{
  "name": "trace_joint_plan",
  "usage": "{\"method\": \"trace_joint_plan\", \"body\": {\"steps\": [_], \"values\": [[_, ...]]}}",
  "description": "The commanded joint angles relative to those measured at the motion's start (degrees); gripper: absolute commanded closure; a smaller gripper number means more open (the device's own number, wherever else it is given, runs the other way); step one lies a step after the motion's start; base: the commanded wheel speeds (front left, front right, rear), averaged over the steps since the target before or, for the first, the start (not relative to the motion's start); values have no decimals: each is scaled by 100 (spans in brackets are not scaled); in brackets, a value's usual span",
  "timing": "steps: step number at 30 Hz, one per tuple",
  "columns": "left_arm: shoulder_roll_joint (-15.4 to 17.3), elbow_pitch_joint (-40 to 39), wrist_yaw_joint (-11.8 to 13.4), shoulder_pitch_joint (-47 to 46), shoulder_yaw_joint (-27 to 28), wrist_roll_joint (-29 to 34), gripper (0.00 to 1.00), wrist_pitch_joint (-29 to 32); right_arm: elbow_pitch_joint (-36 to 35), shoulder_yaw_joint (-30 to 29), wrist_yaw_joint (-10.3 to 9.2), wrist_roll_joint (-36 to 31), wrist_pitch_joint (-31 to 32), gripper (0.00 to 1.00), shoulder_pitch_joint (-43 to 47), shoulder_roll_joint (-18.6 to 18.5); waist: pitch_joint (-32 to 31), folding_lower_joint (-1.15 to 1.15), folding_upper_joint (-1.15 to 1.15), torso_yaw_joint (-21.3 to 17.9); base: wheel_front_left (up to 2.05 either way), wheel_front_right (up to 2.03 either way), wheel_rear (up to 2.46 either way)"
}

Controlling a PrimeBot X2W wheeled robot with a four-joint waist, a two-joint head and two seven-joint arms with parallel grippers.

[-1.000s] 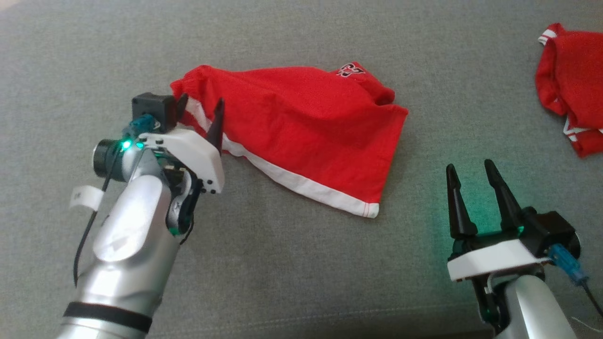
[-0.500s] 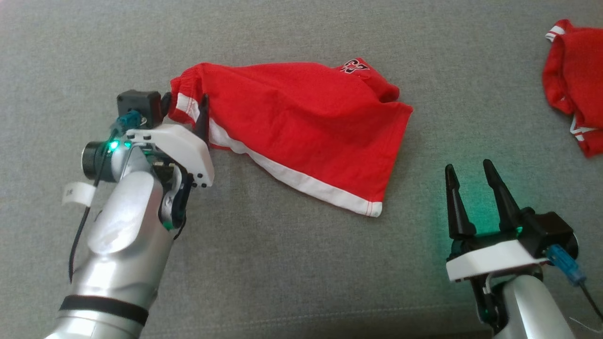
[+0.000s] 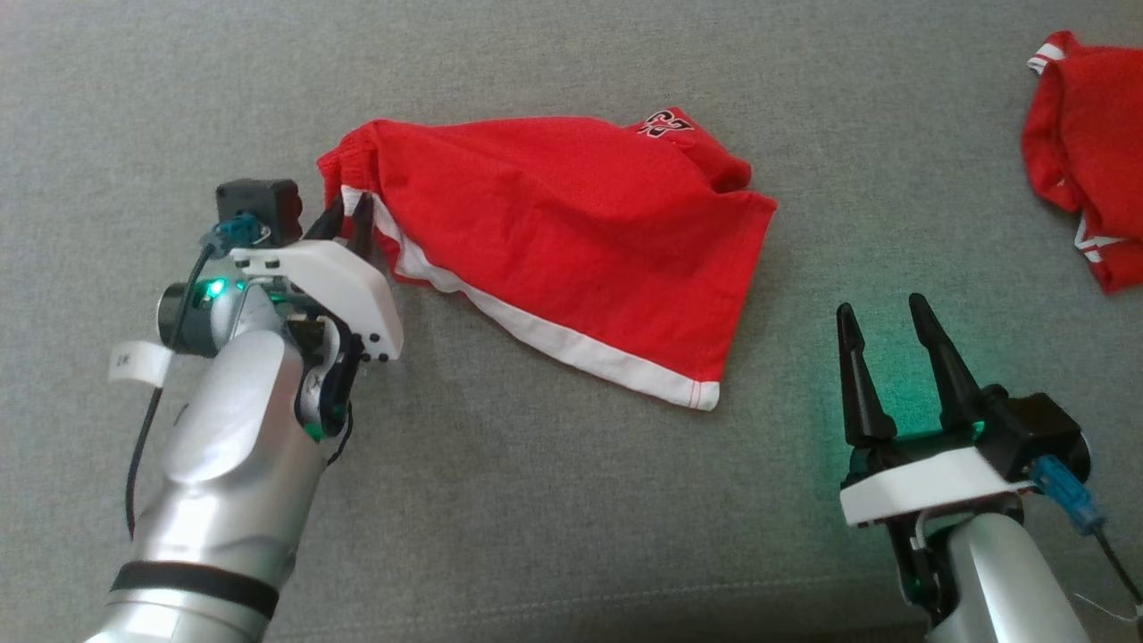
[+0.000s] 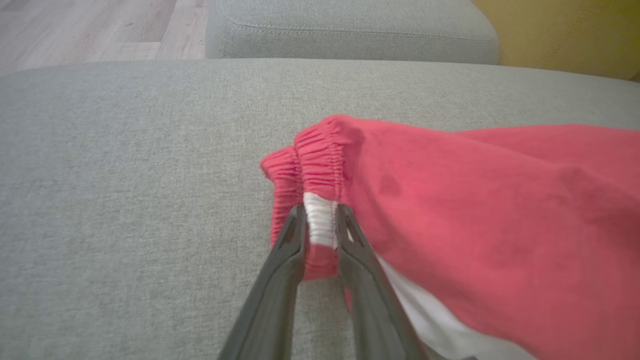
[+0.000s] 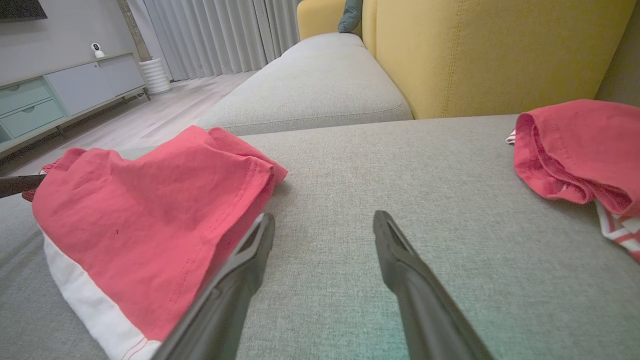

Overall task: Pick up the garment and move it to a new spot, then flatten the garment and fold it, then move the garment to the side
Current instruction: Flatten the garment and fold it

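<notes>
So, pick-up step: left gripper jaws pinch the waistband of the shorts at 9 o'clock, right gripper jaws wide at 4 o'clock; next probably needs a steady lift.

Crumpled red-and-white cloth is dumped at the grey cushion's far right, and a yellow backrest can be seen behind.

The other red garment runs off the head view's right edge. The emblem on the garment is too small to read. The left wrist view's right edge cuts off the garment's far end.
</notes>
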Motion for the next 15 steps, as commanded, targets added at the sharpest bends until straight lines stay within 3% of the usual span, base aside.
{"method": "trace_joint_plan", "body": {"steps": [1,2,4,15], "values": [[201,-147,-39,-213,185,-21,71,10,-144,140,37,44,-91,0,-123,-27,-13,0,0,-1,0,0,0],[204,-141,-56,-203,173,-31,73,30,-143,143,37,46,-92,0,-121,-27,-23,0,0,-1,0,0,0],[203,-156,-89,-186,167,-60,100,2,-148,167,37,49,-95,0,-117,-27,-42,0,0,3,0,0,0],[257,-559,-58,362,324,-292,100,-442,-64,909,37,69,64,0,117,-27,-233,0,0,108,0,0,0]]}}
